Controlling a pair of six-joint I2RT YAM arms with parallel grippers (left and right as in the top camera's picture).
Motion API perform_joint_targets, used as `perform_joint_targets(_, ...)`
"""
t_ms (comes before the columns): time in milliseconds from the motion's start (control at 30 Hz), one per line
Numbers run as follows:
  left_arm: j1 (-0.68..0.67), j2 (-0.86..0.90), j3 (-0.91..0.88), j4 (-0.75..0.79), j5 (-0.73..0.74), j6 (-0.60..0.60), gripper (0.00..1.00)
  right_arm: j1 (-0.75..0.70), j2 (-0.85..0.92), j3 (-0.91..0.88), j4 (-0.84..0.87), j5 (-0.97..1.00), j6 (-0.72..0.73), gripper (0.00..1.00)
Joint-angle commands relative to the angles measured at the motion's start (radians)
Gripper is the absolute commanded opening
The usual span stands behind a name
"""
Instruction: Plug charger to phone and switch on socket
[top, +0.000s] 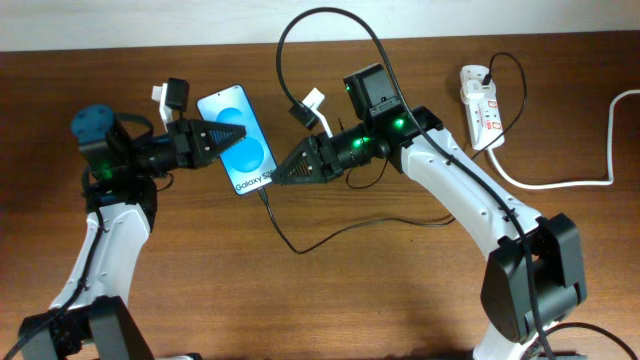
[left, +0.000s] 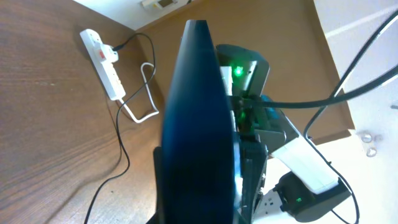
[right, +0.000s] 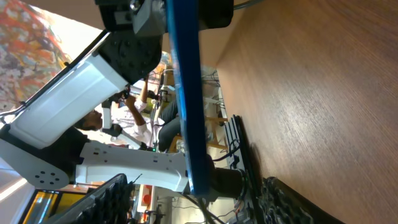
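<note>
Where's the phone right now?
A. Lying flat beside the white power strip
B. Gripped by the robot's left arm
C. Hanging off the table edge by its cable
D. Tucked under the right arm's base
B: the left arm's tool is clamped on the phone, which shows edge-on close up in the left wrist view. The power strip sits well away to the right.

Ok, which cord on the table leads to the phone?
The thin black charger, ending at the phone's lower edge; the thick white cord runs from the socket off right.
</note>
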Motion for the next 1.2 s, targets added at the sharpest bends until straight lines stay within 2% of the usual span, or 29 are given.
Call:
perform_joint_targets(0,0.001,-0.008,0.003,0.010,-0.009,0.002,0.00,-0.006,0.000,0.013,0.000,-0.042,-0.035,0.64)
perform_joint_targets(133,0.001,-0.008,0.003,0.010,-0.047,0.002,0.00,0.025,0.000,0.013,0.000,-0.061,-0.045,0.63)
perform_joint_targets(300,0.001,-0.008,0.003,0.008,-0.091,0.001,0.00,0.048,0.000,0.013,-0.012,0.000,-0.045,0.54)
perform_joint_targets(533,0.001,-0.008,0.003,0.002,-0.115,-0.014,0.00,0.056,0.000,0.013,-0.097,0.131,-0.045,0.34)
perform_joint_targets(800,0.001,-0.008,0.003,0.002,-0.128,-0.025,0.00,0.060,0.000,0.013,-0.079,0.076,-0.045,0.20)
perform_joint_targets(933,0.001,-0.008,0.003,0.002,-0.136,-0.025,0.00,0.060,0.000,0.013,-0.079,0.074,-0.045,0.05)
perform_joint_targets(1167,0.000,-0.008,0.003,0.002,-0.135,-0.025,0.00,0.060,0.000,0.013,-0.072,0.066,-0.045,0.04)
